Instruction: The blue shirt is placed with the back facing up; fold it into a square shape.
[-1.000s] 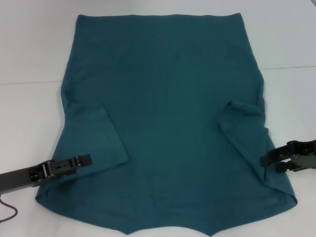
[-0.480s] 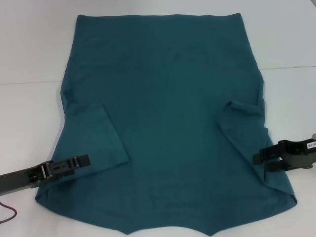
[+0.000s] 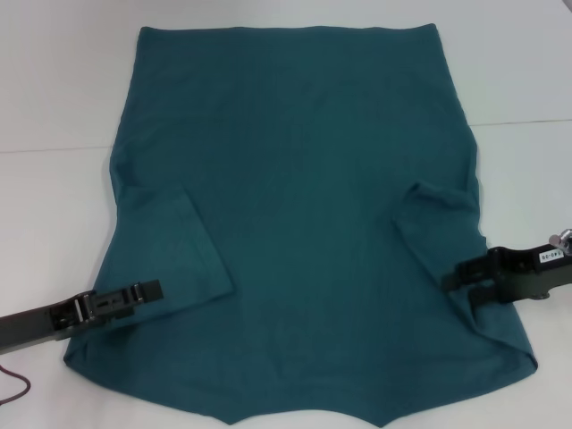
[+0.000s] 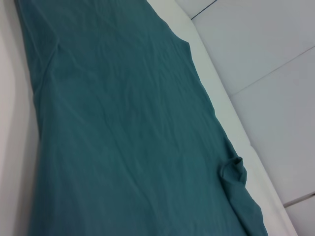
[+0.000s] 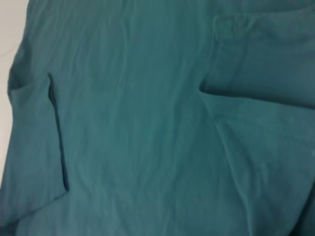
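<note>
The blue shirt [image 3: 304, 206] lies flat on the white table [image 3: 54, 107], plain side up, hem at the far end. Both short sleeves are folded inward onto the body: the left sleeve [image 3: 165, 241] and the right sleeve [image 3: 442, 223]. My left gripper [image 3: 154, 290] hovers open over the left sleeve. My right gripper [image 3: 456, 288] reaches in over the shirt's right edge and the folded right sleeve, its two fingers apart with nothing between them. The wrist views show the shirt's fabric [image 4: 123, 123] [image 5: 138, 123] and some of the table.
Bare white table surrounds the shirt on the left, right and far sides. A thin reddish cable [image 3: 13, 389] lies by the left arm at the near left corner. The shirt's near edge is visible in the head view.
My right gripper has slid leftward, from the shirt's right edge in over the folded right sleeve. The left gripper and the shirt have stayed put.
</note>
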Available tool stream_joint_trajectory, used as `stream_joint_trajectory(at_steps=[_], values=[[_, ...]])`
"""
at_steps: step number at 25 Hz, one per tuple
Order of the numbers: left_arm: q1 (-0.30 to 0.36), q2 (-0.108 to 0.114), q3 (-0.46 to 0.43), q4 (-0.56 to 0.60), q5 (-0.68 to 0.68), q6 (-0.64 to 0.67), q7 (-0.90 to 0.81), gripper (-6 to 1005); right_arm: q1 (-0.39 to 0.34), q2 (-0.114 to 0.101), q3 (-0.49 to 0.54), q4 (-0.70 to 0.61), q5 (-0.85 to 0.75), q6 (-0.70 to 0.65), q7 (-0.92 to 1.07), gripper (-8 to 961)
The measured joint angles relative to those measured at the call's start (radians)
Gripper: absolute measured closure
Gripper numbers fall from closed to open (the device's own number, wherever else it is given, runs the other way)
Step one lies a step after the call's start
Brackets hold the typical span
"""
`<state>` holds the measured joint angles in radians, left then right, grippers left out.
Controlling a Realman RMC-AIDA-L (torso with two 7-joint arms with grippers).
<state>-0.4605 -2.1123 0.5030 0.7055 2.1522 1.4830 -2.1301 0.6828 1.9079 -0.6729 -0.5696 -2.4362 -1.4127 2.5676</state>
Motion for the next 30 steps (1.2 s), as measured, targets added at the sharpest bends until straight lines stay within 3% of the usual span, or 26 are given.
stream_joint_trajectory(at_steps=[6,12,16,19,24,30], values=[[0.0,0.0,0.0,-0.002,0.0,-0.009,0.002,127,0.016,0.022,-0.011,-0.004,0.023,0.004,-0.063,329],[-0.002,0.0,0.0,-0.006,0.0,-0.013,0.002,127,0.063,0.064,-0.064,0.001,0.022,-0.005,-0.144,329],[-0.002,0.0,0.0,-0.006,0.0,-0.014,0.001,126,0.079,0.07,-0.134,-0.006,0.022,-0.016,-0.138,329],[-0.001,0.0,-0.001,-0.006,0.0,-0.013,-0.002,126,0.072,0.061,-0.111,-0.01,0.04,-0.023,-0.131,329],[0.003,0.009,-0.023,0.0,0.009,-0.01,-0.07,127,0.036,0.026,-0.008,-0.012,0.08,-0.049,-0.136,329],[0.058,0.027,-0.091,0.06,0.041,-0.006,-0.301,127,0.009,-0.006,0.039,-0.013,0.106,-0.084,-0.138,329]])
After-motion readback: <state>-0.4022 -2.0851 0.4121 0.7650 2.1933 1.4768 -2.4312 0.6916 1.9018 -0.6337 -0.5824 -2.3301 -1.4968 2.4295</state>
